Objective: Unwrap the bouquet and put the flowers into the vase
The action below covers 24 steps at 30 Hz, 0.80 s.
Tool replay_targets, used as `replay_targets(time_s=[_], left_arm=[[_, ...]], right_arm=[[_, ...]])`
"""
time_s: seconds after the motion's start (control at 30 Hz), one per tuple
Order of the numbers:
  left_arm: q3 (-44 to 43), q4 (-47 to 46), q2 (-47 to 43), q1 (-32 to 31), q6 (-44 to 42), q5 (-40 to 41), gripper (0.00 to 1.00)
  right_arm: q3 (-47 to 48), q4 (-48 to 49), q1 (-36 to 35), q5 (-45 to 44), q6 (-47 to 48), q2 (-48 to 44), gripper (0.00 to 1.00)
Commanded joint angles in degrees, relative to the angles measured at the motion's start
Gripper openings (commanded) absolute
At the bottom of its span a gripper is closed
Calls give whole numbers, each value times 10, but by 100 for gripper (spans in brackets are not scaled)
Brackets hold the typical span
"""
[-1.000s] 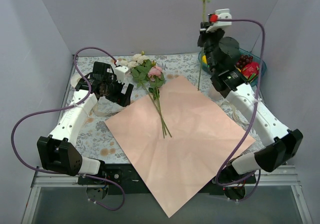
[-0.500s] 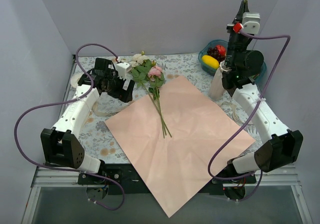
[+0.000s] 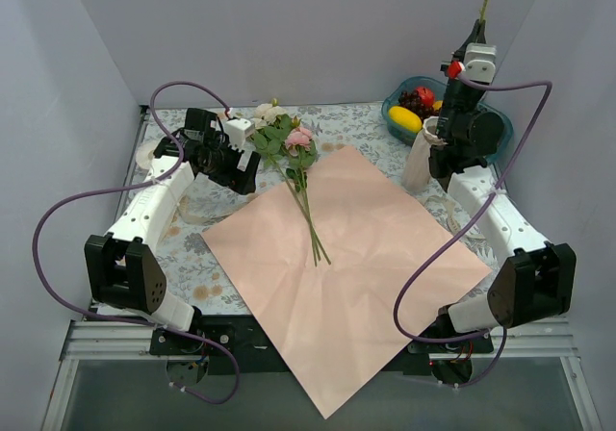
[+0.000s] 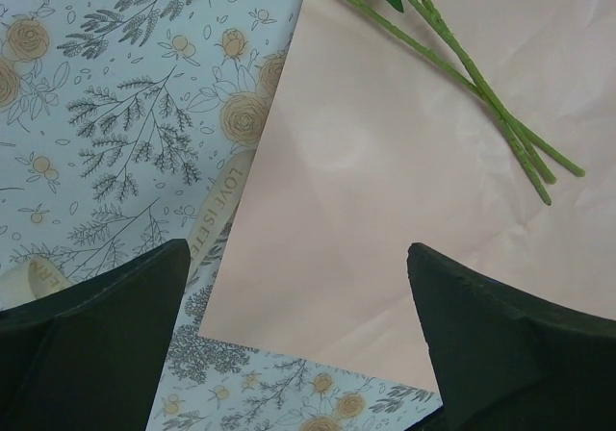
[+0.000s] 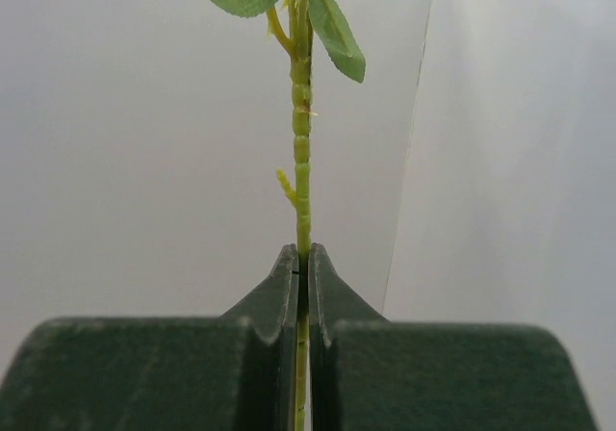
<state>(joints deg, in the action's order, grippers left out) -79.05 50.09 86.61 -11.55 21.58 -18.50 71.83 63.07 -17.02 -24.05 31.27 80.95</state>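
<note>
Flowers [image 3: 299,139] lay thin green stems across creased pink paper [image 3: 366,258].

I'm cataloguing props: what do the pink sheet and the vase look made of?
Pink sheet: paper, matte, it seems; faint fold creases show. Vase: probably ceramic, whitish and dull; too small to be sure.

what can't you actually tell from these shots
Bloom of the held flower: cut off by the top edge in the top and right wrist views; only stem and leaves show.
Its lower end, and whether it reaches the vase: hidden behind the right arm in the top view.
Full wording on the ribbon: left wrist view, only part readable beside the pink paper.
</note>
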Motion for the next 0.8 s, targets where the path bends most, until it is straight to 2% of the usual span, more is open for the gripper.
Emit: replay_targets(time_s=[0.0, 0.37, 0.57, 0.7, 0.77], left_arm=[[-21, -3, -6, 5, -9, -11, 96], [-23, 1, 1, 5, -9, -13, 96], [-24, -3, 3, 5, -8, -15, 96], [-26, -8, 7, 5, -6, -17, 95], [-26, -10, 8, 5, -4, -19, 96]], right_arm=[[-13, 74, 8, -16, -11, 3, 1], [-33, 83, 16, -13, -67, 14, 1], [-21, -3, 2, -23, -89, 2, 1], [1, -87, -24, -65, -90, -3, 1], [-7, -95, -37, -80, -89, -12, 1]])
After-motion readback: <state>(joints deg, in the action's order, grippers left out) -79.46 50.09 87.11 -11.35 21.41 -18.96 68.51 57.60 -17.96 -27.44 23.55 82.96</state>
